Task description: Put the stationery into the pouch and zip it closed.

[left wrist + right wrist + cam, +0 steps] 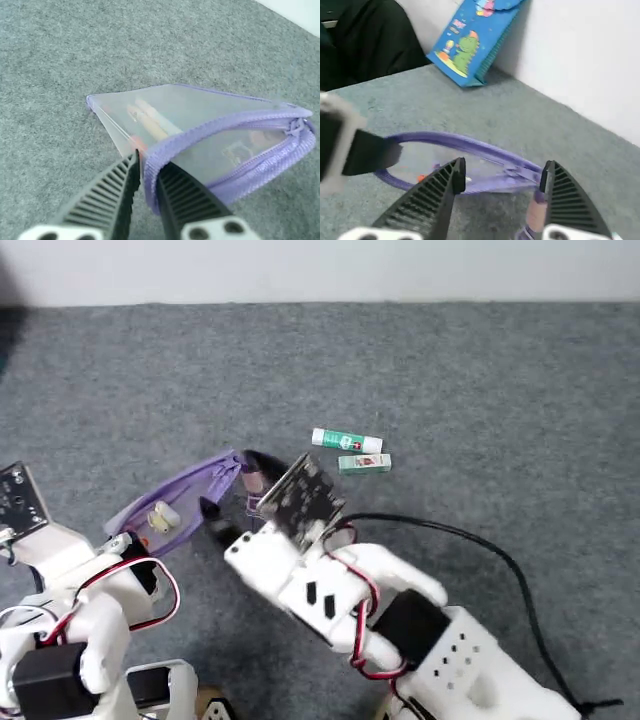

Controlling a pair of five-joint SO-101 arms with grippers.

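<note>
A clear pouch [183,498] with a purple zip lies left of centre, with pencils and an orange-tipped item inside [150,122]. My left gripper [146,172] is shut on the pouch's purple zip edge at its near corner [122,542]. At the pouch's other end, my right gripper [500,182] stands open, its fingers on either side of the zip pull [520,172] and the gaping mouth [455,147]. A small pink item [537,212] sits by one right finger. A white and green glue stick [346,440] and a small green box [364,464] lie on the mat, right of the pouch.
Grey felt mat [480,390] covers the table, with free room to the right and at the back. A blue dinosaur-print bag [470,40] leans on the white wall beyond the table. A black cable [500,560] trails from the right arm.
</note>
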